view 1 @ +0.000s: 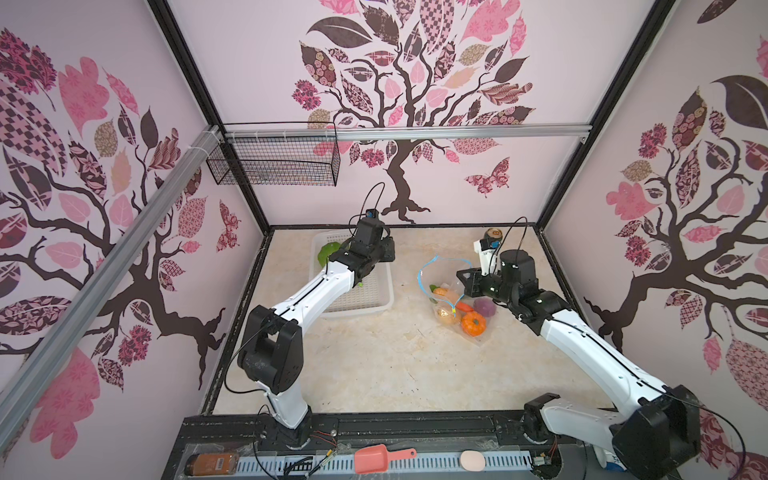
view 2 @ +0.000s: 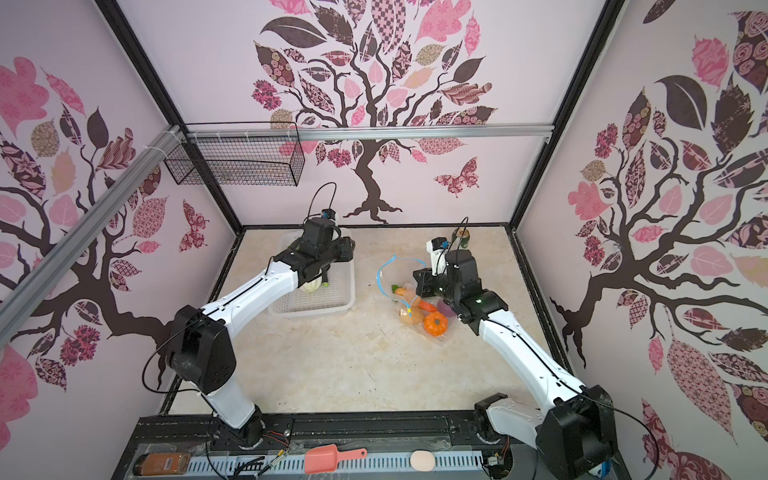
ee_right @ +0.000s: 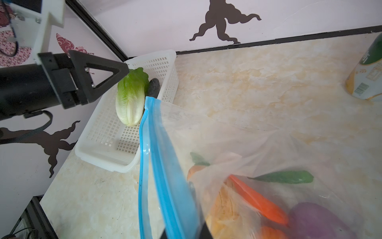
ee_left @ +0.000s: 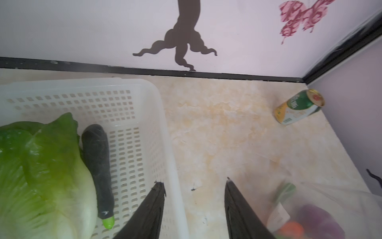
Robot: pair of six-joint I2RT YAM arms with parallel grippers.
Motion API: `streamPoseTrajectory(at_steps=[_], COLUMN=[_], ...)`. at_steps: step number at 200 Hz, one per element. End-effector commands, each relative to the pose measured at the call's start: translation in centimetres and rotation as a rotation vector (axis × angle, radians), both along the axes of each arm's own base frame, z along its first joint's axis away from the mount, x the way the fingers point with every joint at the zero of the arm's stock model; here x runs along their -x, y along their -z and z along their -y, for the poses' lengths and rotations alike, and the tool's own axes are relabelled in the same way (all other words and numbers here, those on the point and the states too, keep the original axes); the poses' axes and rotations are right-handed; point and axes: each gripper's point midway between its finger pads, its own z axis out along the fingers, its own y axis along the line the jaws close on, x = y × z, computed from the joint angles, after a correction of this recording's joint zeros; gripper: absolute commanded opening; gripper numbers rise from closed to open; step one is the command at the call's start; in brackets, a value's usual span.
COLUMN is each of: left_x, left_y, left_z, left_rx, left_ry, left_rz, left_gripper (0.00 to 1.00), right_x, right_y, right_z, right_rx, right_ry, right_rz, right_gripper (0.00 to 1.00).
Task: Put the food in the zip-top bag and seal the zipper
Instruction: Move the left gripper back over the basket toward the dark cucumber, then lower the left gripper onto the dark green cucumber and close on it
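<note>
Starting nearest, at about three o'clock on the marbled counter (view 1: 374, 353): resting the closed end of the bag (ee_right: 227, 132) there, sagging under a ribbed orange pumpkin (view 1: 473, 323), a tan potato (view 1: 446, 318), a glossy carrot (ee_right: 256, 200) and a purple onion (ee_right: 318, 219). Pinching the blue zipper (ee_right: 157, 144) with the right fingers (ee_right: 205, 233), shut tight on the bag's rim, and holding the mouth up, gaping toward ten o'clock. Judging the film thin, limp and slippery; trusting only the stiffer zipper strip as a hold. Moving on to eleven o'clock: hovering the left fingers (ee_right: 121, 72), parted with a clear gap and gripping nothing, above the bag-side rim of the white perforated basket (ee_left: 144, 87). Leaving the cabbage (ee_left: 41, 165) and the eggplant (ee_left: 97, 161) lying side by side inside, apparently touching. Expecting both to be light, hard plastic: taking the slim matte eggplant across its middle, the bulky, ribbed cabbage across its narrower white base. Ignoring the can (ee_left: 299, 106) at one o'clock, farthest back.
</note>
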Motion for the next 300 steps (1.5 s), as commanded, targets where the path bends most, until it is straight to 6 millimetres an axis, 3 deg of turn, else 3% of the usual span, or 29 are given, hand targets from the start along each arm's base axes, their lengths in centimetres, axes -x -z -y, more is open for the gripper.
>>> streamPoseTrajectory(at_steps=[1, 55, 98, 103, 168, 249, 300], left_x=[-2.0, -6.2, -6.9, -7.5, -7.7, -7.3, -6.8], left_y=[2.5, 7.5, 11.7, 11.0, 14.3, 17.8, 18.0], left_z=[-2.9, -6.6, -7.9, -7.7, -9.5, -8.6, -6.6], left_rx=[-0.132, -0.239, -0.364, -0.359, -0.430, -0.377, -0.259], left_ry=[-0.066, -0.142, -0.181, -0.186, -0.233, -0.200, -0.149], left_rz=[-0.062, -0.194, -0.297, -0.278, -0.349, -0.426, -0.444], left_gripper=[0.51, 0.57, 0.69, 0.69, 0.71, 0.71, 0.71], right_x=[0.3, 0.1, -0.1, -0.1, -0.2, -0.1, -0.2], right_y=[-1.2, -1.0, -0.6, -0.6, -0.5, -0.6, -0.5], right_z=[0.3, 0.2, 0.1, 0.1, 0.2, 0.3, 0.3], right_rx=[-0.004, -0.003, 0.000, 0.000, 0.003, 0.008, 0.009], right_ry=[0.008, 0.008, 0.008, 0.008, 0.011, 0.014, 0.016], right_rz=[0.039, 0.034, 0.025, 0.024, 0.022, 0.025, 0.022], right_gripper=[0.00, 0.00, 0.00, 0.00, 0.00, 0.00, 0.00])
